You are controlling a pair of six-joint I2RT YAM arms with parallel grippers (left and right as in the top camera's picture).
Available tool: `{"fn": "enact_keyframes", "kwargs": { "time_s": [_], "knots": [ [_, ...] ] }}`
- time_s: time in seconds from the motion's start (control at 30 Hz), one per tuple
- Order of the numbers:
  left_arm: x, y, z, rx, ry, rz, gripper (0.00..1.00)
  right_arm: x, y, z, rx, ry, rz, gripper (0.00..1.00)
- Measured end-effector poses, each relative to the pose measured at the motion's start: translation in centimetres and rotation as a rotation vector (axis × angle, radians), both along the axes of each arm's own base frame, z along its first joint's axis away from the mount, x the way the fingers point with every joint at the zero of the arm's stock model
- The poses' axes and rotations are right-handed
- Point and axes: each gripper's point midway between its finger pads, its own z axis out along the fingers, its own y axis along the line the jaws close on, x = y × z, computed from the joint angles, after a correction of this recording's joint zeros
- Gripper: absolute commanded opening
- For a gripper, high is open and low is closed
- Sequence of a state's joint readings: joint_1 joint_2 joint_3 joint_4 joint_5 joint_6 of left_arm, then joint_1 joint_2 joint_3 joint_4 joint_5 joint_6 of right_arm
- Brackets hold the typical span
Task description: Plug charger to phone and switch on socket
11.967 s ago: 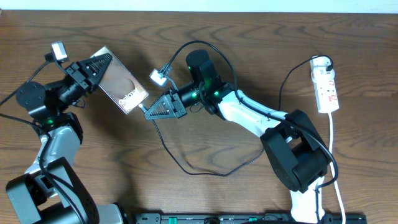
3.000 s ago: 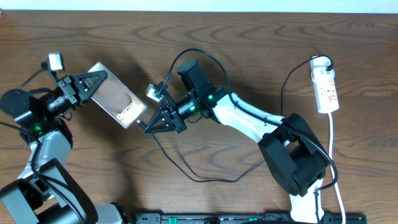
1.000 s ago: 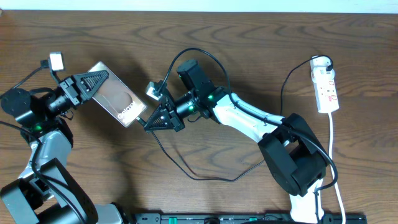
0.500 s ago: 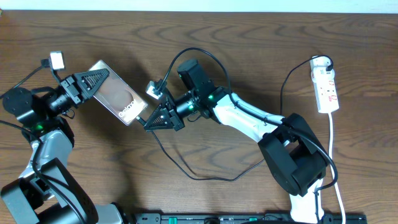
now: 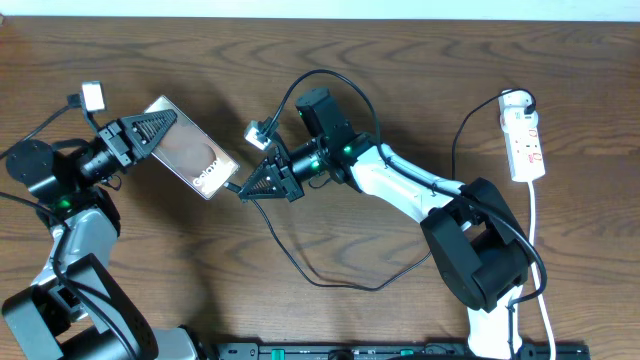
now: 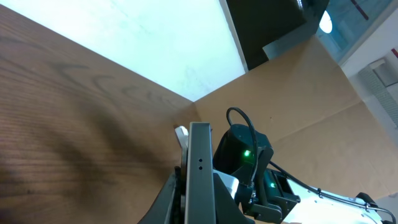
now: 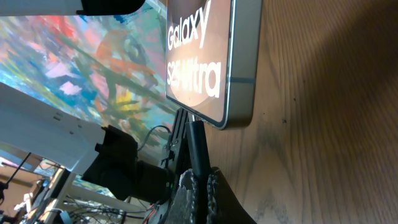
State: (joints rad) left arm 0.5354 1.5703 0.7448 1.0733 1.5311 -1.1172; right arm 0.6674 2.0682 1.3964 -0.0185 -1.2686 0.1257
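Charger tip, stiff on limp cable, was pinched close behind its end by right gripper, slippery glossy phone just ahead, clamped edgewise in left gripper.

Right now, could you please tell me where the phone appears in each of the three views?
Overhead: the phone is upper left, one end held in the left gripper.
Left wrist: the phone is bottom centre, seen edge-on as a grey slab.
Right wrist: the phone is top centre, with its white "Galaxy" lettering showing.
Shared landmark: the wooden table, visible around the phone in all three views.
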Motion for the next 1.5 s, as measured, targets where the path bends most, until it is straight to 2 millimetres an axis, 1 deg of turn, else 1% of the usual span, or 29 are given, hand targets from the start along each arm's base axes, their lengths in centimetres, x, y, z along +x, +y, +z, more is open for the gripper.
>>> {"fn": "enact_keyframes", "kwargs": {
  "time_s": [0.37,0.97,1.3,1.47,1.5],
  "knots": [
    [0.0,-0.1,0.0,0.000,0.000,-0.004,0.08,-0.5,0.5,-0.1,-0.008,-0.002,0.006,0.01],
    [0.6,0.2,0.2,0.007,-0.022,0.037,0.08,0.1,1.2,0.4,0.005,0.014,-0.031,0.01],
    [0.6,0.3,-0.6,-0.007,-0.003,0.061,0.07,0.0,1.1,0.2,-0.006,0.038,-0.034,0.01],
    [0.6,0.3,-0.7,-0.008,-0.001,0.063,0.07,0.0,1.1,0.2,-0.007,0.039,-0.034,0.01],
    [0.6,0.3,-0.7,-0.008,-0.001,0.063,0.07,0.0,1.1,0.2,-0.007,0.039,-0.034,0.08]
  ]
}}
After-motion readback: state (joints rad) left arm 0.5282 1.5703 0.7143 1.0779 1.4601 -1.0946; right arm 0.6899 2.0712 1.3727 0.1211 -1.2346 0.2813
